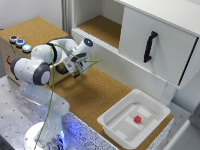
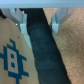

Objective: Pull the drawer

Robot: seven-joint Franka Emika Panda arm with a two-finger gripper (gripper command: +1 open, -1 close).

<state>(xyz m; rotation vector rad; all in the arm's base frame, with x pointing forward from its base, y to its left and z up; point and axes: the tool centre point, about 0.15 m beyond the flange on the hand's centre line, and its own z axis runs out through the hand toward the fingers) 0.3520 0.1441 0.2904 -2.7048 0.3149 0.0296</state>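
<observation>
My gripper hangs low over the cork surface, next to the side of a brown box on the exterior view's left. In the wrist view a dark ribbed bar, like a handle, runs between my two white fingers, which sit tight against both its sides. Beside it is a brown panel with a blue print. A large white sliding door with a black handle covers part of the white cabinet on the exterior view's right, far from the gripper.
The brown box carries several round buttons on top. A white tray with a small red object sits on the cork at the lower right. A green cable hangs along the arm.
</observation>
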